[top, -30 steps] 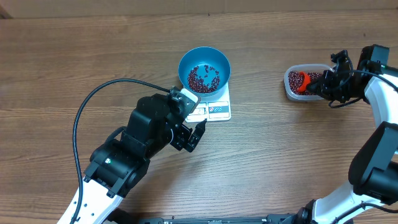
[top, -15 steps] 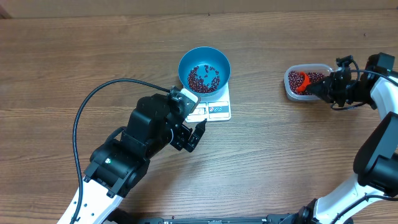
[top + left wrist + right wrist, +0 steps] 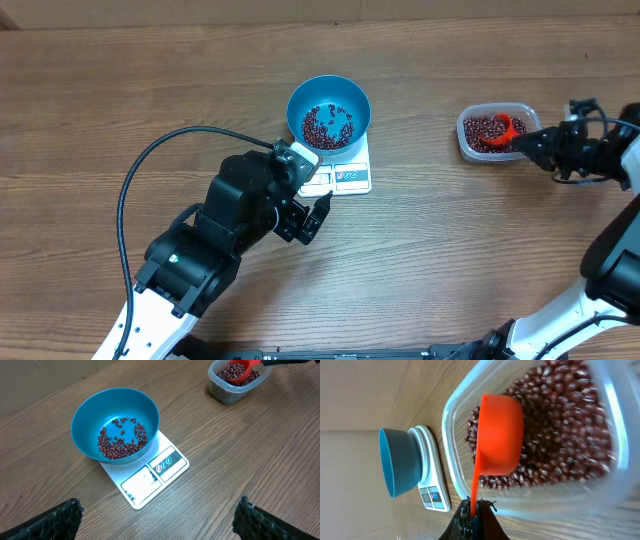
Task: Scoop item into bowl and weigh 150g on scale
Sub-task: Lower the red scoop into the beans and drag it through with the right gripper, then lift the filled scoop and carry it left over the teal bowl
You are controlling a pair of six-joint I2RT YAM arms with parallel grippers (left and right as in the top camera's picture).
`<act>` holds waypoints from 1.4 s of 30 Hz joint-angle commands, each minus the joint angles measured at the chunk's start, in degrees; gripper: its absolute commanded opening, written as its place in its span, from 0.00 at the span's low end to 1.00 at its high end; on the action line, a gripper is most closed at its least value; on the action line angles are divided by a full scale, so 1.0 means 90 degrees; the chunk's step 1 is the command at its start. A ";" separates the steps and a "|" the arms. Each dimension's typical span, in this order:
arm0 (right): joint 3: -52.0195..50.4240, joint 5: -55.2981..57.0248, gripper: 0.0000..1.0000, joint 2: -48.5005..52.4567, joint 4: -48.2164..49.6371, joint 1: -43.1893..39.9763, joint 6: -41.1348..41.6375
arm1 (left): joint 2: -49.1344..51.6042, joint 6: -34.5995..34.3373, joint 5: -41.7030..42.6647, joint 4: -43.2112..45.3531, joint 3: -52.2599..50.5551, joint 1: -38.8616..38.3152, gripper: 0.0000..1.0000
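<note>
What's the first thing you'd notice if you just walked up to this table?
The bright blue bowl jumps out, sitting on the small white scale mid-table with a patch of dark red beans in its bottom. Next comes the orange scoop off to the right, held at the clear tub of the same beans, its thin handle pinched by the right arm's fingers.

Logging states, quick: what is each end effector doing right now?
Left end effector: open, empty.
Right end effector: closed on the orange scoop.

Left claw (image 3: 160, 510) spread wide, angled downward, right arm (image 3: 612, 155) outstretched, right claw (image 3: 472, 519) clamped shut
</note>
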 commanded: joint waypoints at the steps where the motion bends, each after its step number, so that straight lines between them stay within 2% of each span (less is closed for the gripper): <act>1: -0.0034 -0.0333 0.04 -0.0005 -0.0046 -0.0168 -0.0236 | -0.0032 0.0148 0.0066 0.0000 -0.0051 0.0029 1.00; 6: -0.0034 -0.0891 0.04 -0.0005 -0.0095 -0.0316 -0.0240 | -0.0032 0.0148 0.0066 0.0000 -0.0051 0.0027 0.99; 18: -0.0034 -0.2322 0.04 -0.0005 -0.1076 -0.0325 -0.1581 | -0.0032 0.0148 0.0066 0.0000 -0.0051 0.0029 1.00; 23: -0.0034 -0.2900 0.04 -0.0007 -0.1343 -0.0257 -0.1744 | -0.0032 0.0148 0.0066 0.0000 -0.0049 0.0029 1.00; 36: -0.0022 -0.3840 0.04 -0.0019 -0.1389 0.1090 -0.1841 | -0.0032 0.0148 0.0066 0.0000 -0.0051 0.0029 0.99; 42: -0.0017 -0.3847 0.04 -0.0019 -0.1304 0.1666 -0.1836 | -0.0032 0.0148 0.0066 0.0000 -0.0051 0.0027 1.00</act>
